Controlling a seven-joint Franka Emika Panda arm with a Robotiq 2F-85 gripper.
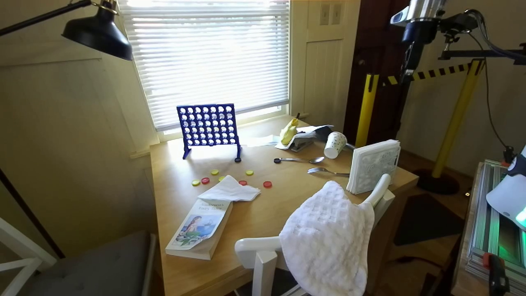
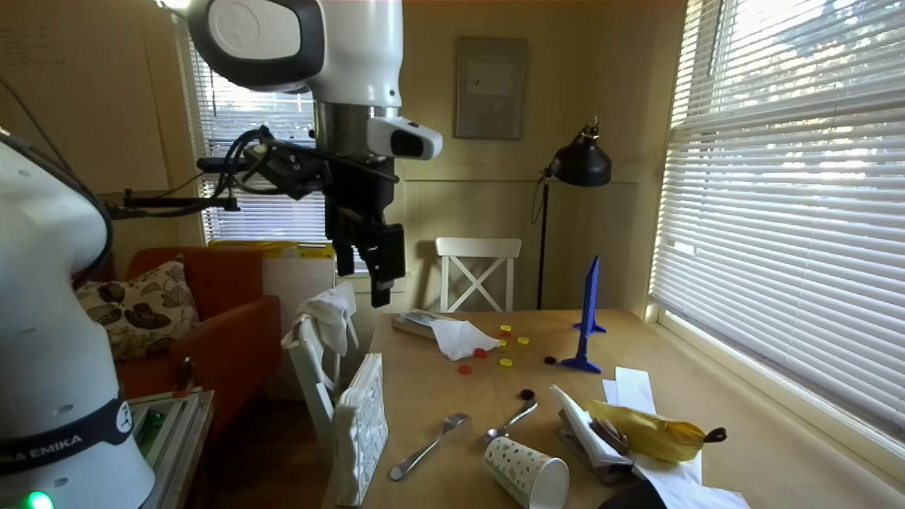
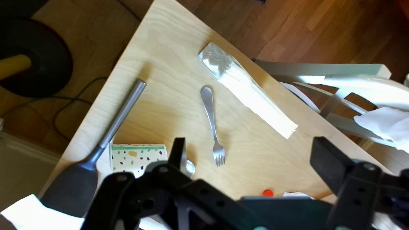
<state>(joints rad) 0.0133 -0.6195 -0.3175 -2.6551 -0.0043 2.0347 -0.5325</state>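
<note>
One tool [image 3: 250, 152], spread wide, holding nothing, spans the wrist view's bottom; beyond it on the surface [image 3: 172, 105] lie a speckled cup [image 3: 137, 157], lower left, and a fork [image 3: 212, 124] near centre, then wooden floor [image 3: 306, 28], upper right.

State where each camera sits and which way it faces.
Exterior view: raised, facing the window across the table; tool upper right, base right edge.
Exterior view: near the cup, looking along the table toward the lamp; arm at left.
Wrist view: on the arm, facing down at the fork; tool fingers show.
Both exterior views share the blue rack.
</note>
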